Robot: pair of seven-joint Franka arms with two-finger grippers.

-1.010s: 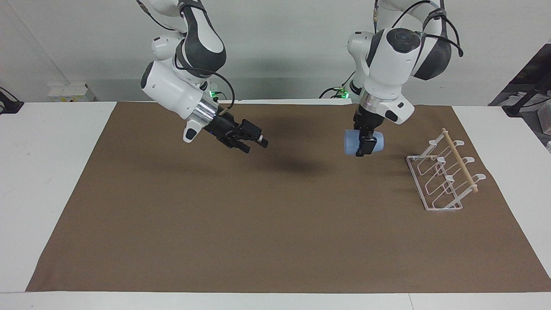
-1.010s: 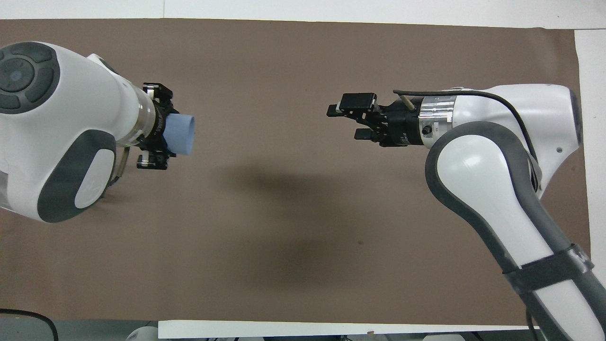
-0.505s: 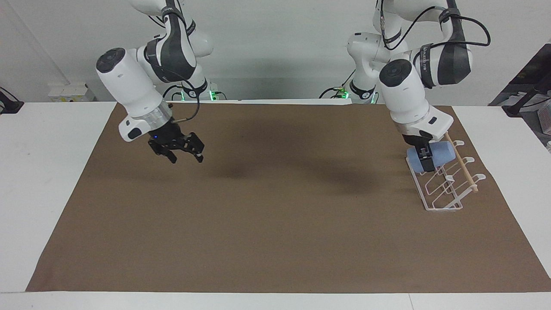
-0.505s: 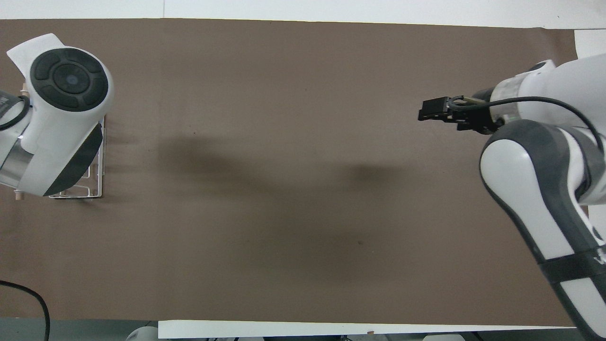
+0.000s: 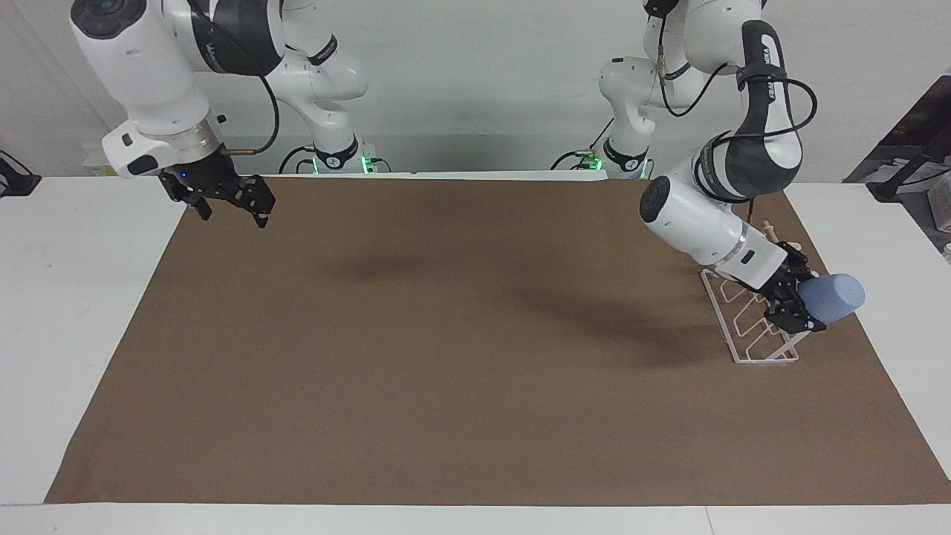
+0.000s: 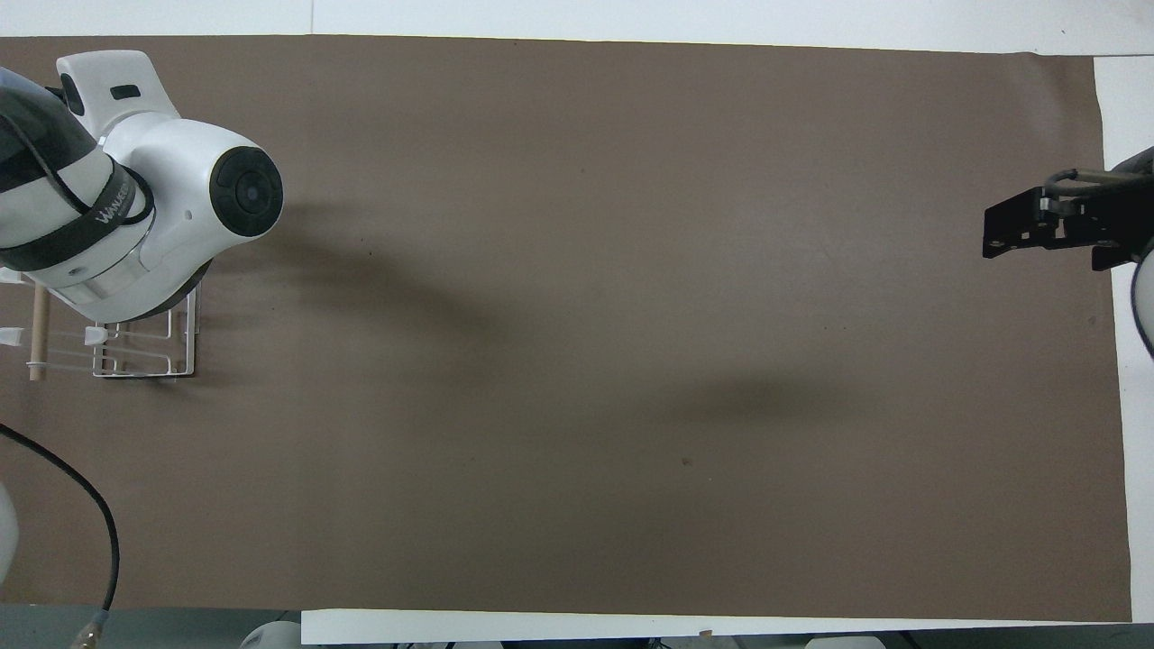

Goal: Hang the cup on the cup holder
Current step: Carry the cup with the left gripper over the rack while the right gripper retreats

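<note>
in half a second my left gripper (image 5: 801,310) has swung from above the rack's near end outward, so the cup (image 5: 833,296) now lies on its side at the top of the cup holder (image 5: 750,349), its narrow base pointing toward the left arm's end of the table; my right gripper (image 5: 232,199) has pulled up and away to the mat's corner at the right arm's end. my left fingers clench the cup near its rim — it looks pushed over a prong, though the prong itself is hidden, so i can't say it is seated. the right fingers hang spread and empty over the mat's edge; that arm waits. by my judgement the carry is done and what's left is settling the cup, letting go and backing out. underneath is a brown mat (image 5: 446,371) on a white table (image 5: 67,297) — a plain pale wall beside the arm bases.
</note>
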